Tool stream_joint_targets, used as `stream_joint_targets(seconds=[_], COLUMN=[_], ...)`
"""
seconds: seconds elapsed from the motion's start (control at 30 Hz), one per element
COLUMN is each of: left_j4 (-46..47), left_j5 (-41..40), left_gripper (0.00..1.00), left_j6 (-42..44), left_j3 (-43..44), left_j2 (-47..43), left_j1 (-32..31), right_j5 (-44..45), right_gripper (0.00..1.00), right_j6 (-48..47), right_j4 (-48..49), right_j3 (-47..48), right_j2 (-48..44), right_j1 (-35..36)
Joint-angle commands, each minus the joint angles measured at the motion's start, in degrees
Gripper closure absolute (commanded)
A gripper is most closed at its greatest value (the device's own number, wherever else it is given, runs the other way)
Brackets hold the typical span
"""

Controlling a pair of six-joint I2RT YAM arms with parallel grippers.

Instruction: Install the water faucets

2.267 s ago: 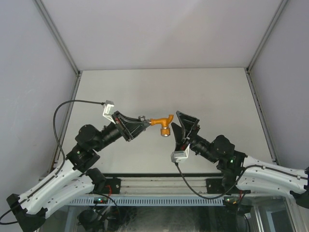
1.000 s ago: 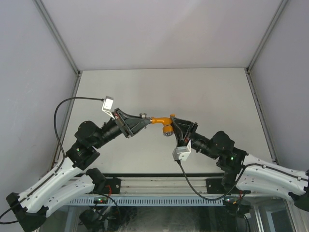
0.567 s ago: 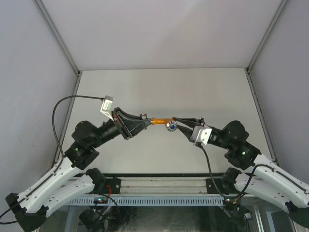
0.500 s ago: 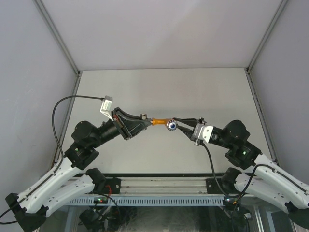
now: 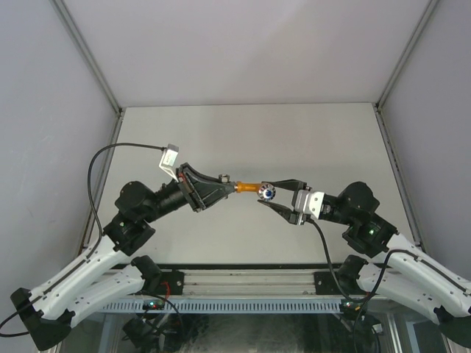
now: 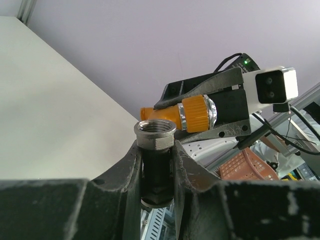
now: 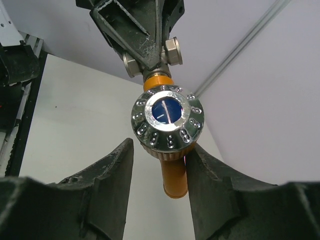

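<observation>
The water faucet hangs above the table between both arms. My left gripper (image 5: 221,184) (image 6: 156,150) is shut on the grey metal fitting (image 6: 155,134) (image 5: 223,177). The orange tap body (image 5: 250,187) (image 6: 190,114) sticks out from that fitting toward the right arm. Its chrome knob with a blue centre (image 7: 167,122) (image 5: 267,193) faces the right wrist camera, and the orange spout (image 7: 175,177) points down behind it. My right gripper (image 5: 266,194) (image 7: 160,150) is open around the knob, with a gap at the left jaw and the right jaw close against it.
The pale table (image 5: 294,140) lies below, walled by grey panels on three sides. A metal rail (image 5: 243,276) runs along the near edge by the arm bases. The left wrist's cable (image 5: 110,158) loops up at the left.
My right gripper was wide open and has turned its wrist over; its jaws have now partly closed. The left gripper, still holding the fitting, has shifted slightly right.
</observation>
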Motion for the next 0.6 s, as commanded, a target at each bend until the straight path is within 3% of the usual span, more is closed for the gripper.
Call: stream_joint_targets(seconds=[0.0,0.17,0.3,0.43,0.57], left_j4=[5.2,5.7,6.0,6.1,6.2], left_j5=[1.0,1.4,1.9,2.6,3.7], left_gripper=[1.00,1.00,0.99,1.00,1.00], left_j6=[-1.8,-1.8,-1.2,0.1,1.7], left_j3=[1.3,1.1,0.8,0.4,0.0], left_j2=[-0.8,-0.9,-0.6,-0.4,-0.2], left_j1=[-0.2,-0.2,-0.2,-0.2,-0.2], right_j5=[-1.2,-0.1,0.7,1.7,-3.6], right_gripper=[0.56,0.58,0.73,0.86,1.00], right_j6=[0.3,2.3,9.2,22.4,39.2], right_j4=[1.8,2.7,5.6,8.4,9.0], right_j3=[2.0,1.9,1.9,3.1,5.6], right_j2=[0.3,0.6,0.9,1.9,4.1], right_j1=[0.4,0.5,0.3,-1.7,-6.6])
